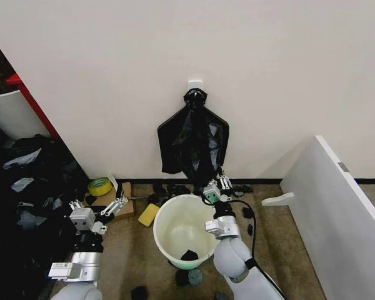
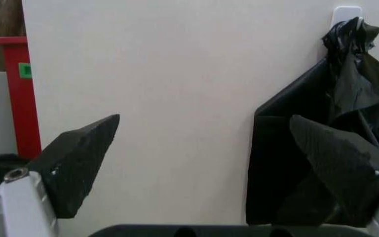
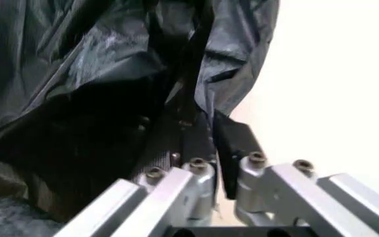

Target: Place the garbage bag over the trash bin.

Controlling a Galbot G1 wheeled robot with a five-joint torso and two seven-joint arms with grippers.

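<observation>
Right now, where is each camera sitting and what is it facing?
Head view: on the head, looking down at the trash bin, the wall and the hanging bundle of black bags; both arms show, left end effector, right end effector.
Left wrist view: faces the wall between open fingers.
Right wrist view: close on the bags' plastic, fingers shut on it.
All three share the bundle.

Glossy black garbage bag (image 1: pixel 193 140), white trash bin (image 1: pixel 169 240).
</observation>
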